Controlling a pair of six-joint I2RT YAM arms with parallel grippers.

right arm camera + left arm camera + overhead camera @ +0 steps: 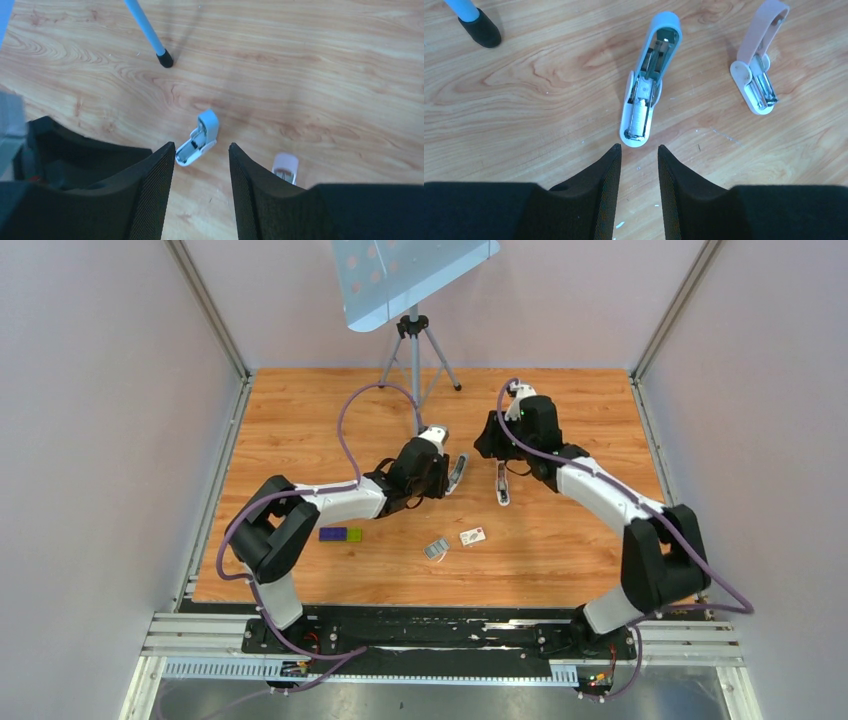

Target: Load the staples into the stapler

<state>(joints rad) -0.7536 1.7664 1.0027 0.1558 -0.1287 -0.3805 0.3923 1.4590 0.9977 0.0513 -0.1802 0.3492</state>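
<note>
The stapler (759,65) is pale pink and lies swung open on the wood, its metal magazine showing; it also appears in the top view (501,483). A light blue stapler (646,85) lies open just past my left gripper (639,149), whose fingers stand open and empty. In the right wrist view my right gripper (201,146) is open with bare floor between its fingers. The blue stapler (200,139) sits beyond its tips. The pink stapler (286,166) is half hidden behind its right finger. A small silver-grey piece (436,548), possibly the staples, lies nearer the bases.
A flat white labelled card (472,536) lies beside the grey piece. A purple-and-green block (341,534) sits by the left arm. A tripod (416,350) stands at the back, with one foot showing in the left wrist view (481,29).
</note>
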